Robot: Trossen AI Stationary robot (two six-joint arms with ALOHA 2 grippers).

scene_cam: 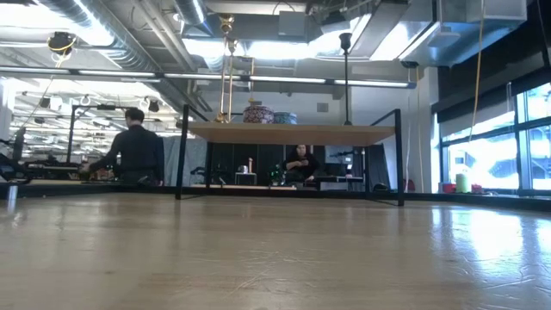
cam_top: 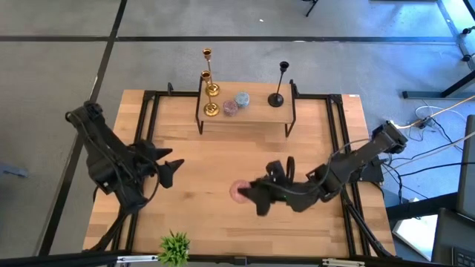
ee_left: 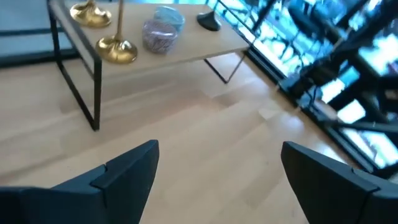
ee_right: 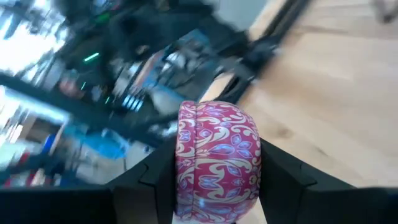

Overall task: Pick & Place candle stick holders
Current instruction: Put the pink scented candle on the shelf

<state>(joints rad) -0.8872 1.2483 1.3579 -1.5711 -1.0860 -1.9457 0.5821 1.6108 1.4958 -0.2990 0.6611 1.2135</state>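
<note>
The candle stick holders stand upright on a small raised wooden shelf [cam_top: 256, 113] in the upper middle of the high view, long axes vertical, round bases down and tiny cups up. Two are shiny gold: the rear gold holder [cam_top: 208, 55] rises nearer the top of the frame, and the front gold holder [cam_top: 211, 108] has its base at the shelf's left end. The black holder [cam_top: 277, 99] stands at the shelf's right end, well apart from the gold pair. Between them sit two small round tins, a pinkish tin [cam_top: 230, 108] and a bluish tin [cam_top: 242, 99], just beside each other. In the low view the gold stems [scene_cam: 227, 69] and the black stem [scene_cam: 345, 77] rise straight from the shelf at upper centre.

The right gripper [cam_top: 249, 194] is raised high over the table [cam_top: 223, 163] in the lower middle of the high view, its fingers clamped on either side of a red patterned tin [ee_right: 217, 162], which fills the centre of the right wrist view. That tin is held flat, with its lid up.

The left gripper [cam_top: 177, 165] hovers at the left of the table, its two fingers [ee_left: 124, 174] spread wide with nothing between them, facing the shelf.

A small green plant [cam_top: 175, 247] sits at the bottom edge. Beyond the table, a person [scene_cam: 133, 148] stands at left.
</note>
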